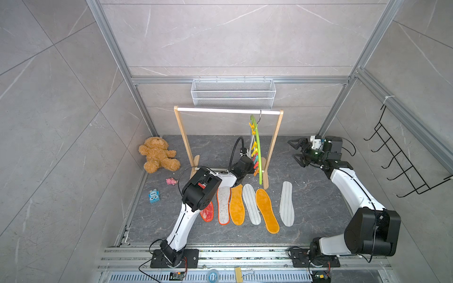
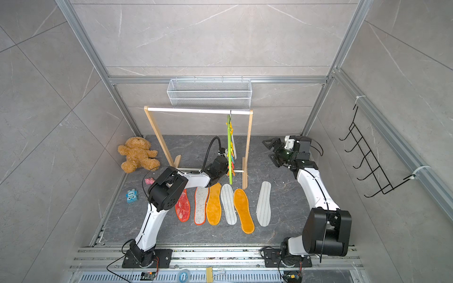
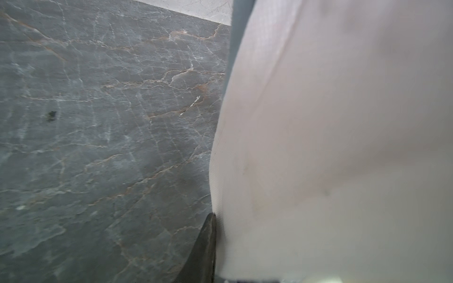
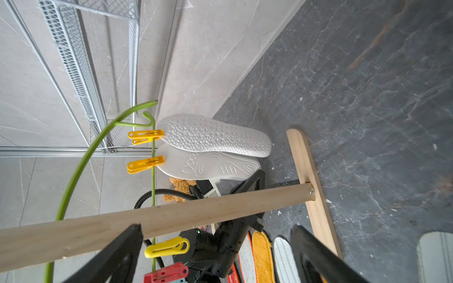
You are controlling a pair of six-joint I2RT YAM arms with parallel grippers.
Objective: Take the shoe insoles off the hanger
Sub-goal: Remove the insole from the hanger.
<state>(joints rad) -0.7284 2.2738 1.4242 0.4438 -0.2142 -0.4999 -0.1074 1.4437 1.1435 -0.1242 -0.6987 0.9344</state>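
Six shoe insoles [image 1: 267,210] lie side by side on the dark bench [image 1: 318,208]. Beyond them, the left claw [image 4: 239,182] pinches the free end of a smooth white insole [image 4: 208,166]. It hangs clipped beside a dimpled white insole [image 4: 213,134] on the green hanger [image 4: 81,159]. Off to the right, the right claw [image 1: 297,151] hovers spread, holding nothing.

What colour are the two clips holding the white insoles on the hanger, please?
Both clips are yellow-orange, clearest in the right wrist view.
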